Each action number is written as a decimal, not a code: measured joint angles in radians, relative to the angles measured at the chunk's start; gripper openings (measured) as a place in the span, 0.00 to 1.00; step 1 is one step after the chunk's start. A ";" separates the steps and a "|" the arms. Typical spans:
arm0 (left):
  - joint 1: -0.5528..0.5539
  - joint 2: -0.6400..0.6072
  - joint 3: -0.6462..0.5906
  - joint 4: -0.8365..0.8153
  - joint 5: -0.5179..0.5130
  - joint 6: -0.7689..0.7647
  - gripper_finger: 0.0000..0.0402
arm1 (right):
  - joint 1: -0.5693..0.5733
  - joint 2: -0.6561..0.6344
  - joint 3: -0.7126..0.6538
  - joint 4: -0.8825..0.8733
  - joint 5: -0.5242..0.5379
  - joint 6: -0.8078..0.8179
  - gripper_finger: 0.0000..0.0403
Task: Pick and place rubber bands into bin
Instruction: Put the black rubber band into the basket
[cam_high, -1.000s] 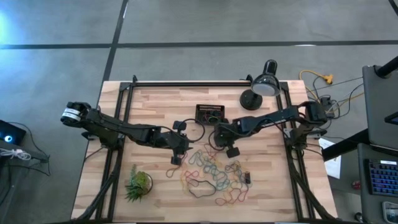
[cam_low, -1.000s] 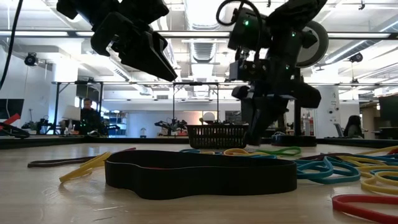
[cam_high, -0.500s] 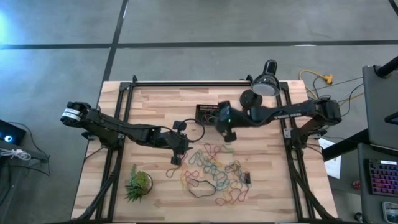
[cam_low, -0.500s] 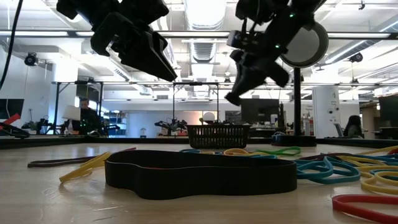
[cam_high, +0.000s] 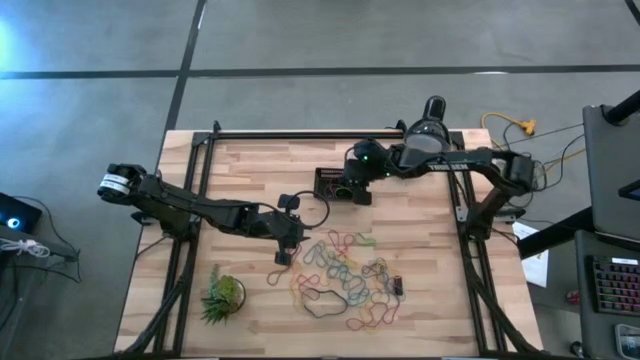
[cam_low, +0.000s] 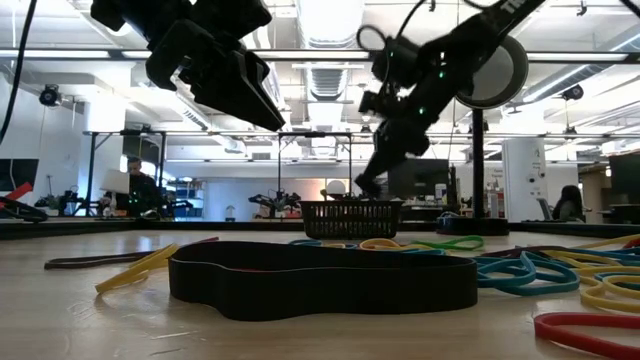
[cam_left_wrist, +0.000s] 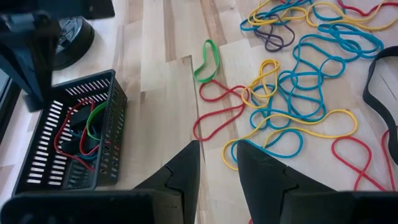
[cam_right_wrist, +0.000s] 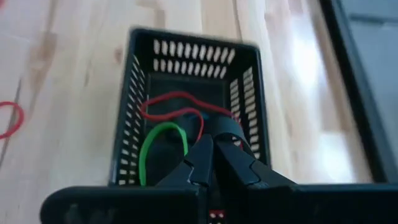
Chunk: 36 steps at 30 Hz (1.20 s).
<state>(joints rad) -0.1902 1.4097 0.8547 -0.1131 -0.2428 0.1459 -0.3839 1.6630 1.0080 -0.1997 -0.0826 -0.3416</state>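
The rubber bands (cam_high: 345, 275) lie in a loose pile of many colours at the table's middle and also show in the left wrist view (cam_left_wrist: 292, 93). The black slotted bin (cam_high: 333, 183) stands beyond them with red, green and blue bands inside (cam_right_wrist: 168, 134). My right gripper (cam_high: 357, 190) hangs over the bin's right part, shut on a dark band (cam_right_wrist: 222, 127). The low view shows it just above the bin's rim (cam_low: 372, 185). My left gripper (cam_left_wrist: 217, 165) is open and empty above the table, over the pile's left edge. My right gripper pinches a black rubber band between its two fingertips. A short loop of the band (cam_right_wrist: 224, 126) stands out past the tips. The fingers slant down from the table's right side. The band is lifted clear, over the inside of the bin.
A black desk lamp (cam_high: 420, 142) stands just right of the bin at the far edge. A spiky green plant (cam_high: 222, 295) stands at the near left. A wide black band (cam_low: 320, 280) lies at the pile's near side. Bare wood lies left of the bin.
My right gripper has risen from the far side of the pile and gone toward the table's far edge. It now hangs low over the bin, tipped down, its fingers staying shut. My left gripper has kept still.
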 joint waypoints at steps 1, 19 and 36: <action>0.000 0.000 0.000 0.000 0.000 0.000 0.23 | -0.006 0.009 0.000 0.000 -0.007 0.013 0.02; 0.000 0.000 0.000 0.000 0.000 -0.002 0.23 | -0.001 -0.028 0.000 -0.006 -0.058 0.057 0.30; 0.000 0.000 -0.129 -0.038 0.060 -0.138 0.23 | 0.295 -0.148 -0.003 -0.250 -0.057 0.051 0.27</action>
<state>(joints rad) -0.1904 1.4094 0.7259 -0.1515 -0.1829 0.0080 -0.0893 1.5146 1.0046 -0.4492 -0.1398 -0.2909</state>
